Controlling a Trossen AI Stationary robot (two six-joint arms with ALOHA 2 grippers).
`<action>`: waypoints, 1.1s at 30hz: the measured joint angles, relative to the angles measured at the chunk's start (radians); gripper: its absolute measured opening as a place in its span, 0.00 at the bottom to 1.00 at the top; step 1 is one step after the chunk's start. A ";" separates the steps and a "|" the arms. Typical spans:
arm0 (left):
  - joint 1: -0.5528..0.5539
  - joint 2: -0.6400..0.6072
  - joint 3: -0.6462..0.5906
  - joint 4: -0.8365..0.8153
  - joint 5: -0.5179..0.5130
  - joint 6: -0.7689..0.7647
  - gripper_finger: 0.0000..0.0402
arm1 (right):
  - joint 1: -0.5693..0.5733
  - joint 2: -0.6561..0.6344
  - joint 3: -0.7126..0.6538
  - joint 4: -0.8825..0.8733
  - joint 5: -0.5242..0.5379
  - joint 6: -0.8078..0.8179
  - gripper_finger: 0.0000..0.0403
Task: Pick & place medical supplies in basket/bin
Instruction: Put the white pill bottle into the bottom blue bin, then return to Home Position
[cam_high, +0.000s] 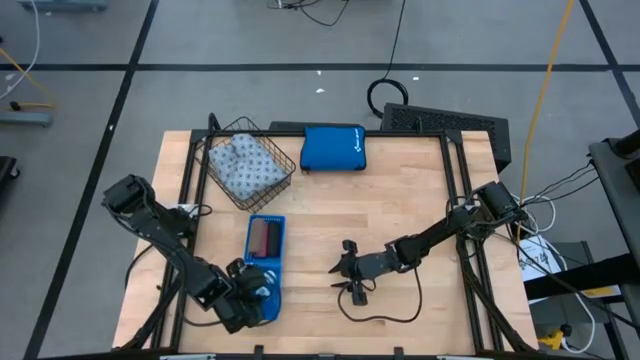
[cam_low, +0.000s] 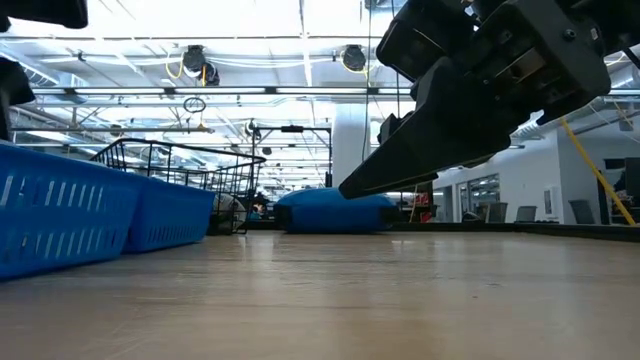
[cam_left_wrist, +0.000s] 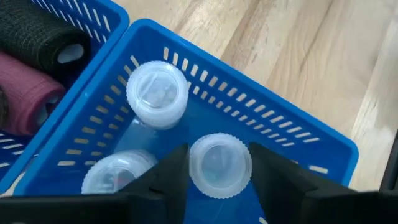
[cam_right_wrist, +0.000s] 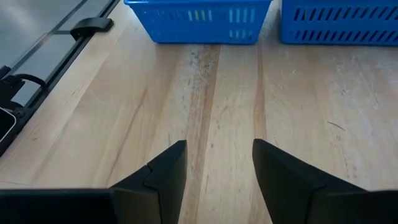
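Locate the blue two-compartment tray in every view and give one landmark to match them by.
High view: blue tray, lower left of table, under the left gripper.
Low view: far left.
Left wrist view: fills the picture, three white discs inside.
Right wrist view: top edge.
Shared landmark: the tray's slotted blue walls.

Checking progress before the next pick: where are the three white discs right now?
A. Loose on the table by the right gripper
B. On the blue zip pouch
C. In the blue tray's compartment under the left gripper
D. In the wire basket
C: the left wrist view shows three white discs inside the blue tray, one between the left gripper fingers.
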 joint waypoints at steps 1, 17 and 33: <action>0.002 0.000 0.000 0.000 0.000 0.001 0.43 | 0.000 0.000 0.000 0.000 0.000 0.000 0.42; 0.074 -0.139 0.030 -0.002 0.132 0.186 0.87 | 0.000 0.000 0.000 -0.001 0.000 0.000 0.43; 0.101 -0.846 0.096 0.038 0.116 1.041 0.89 | 0.000 0.000 0.000 -0.001 0.001 -0.003 0.44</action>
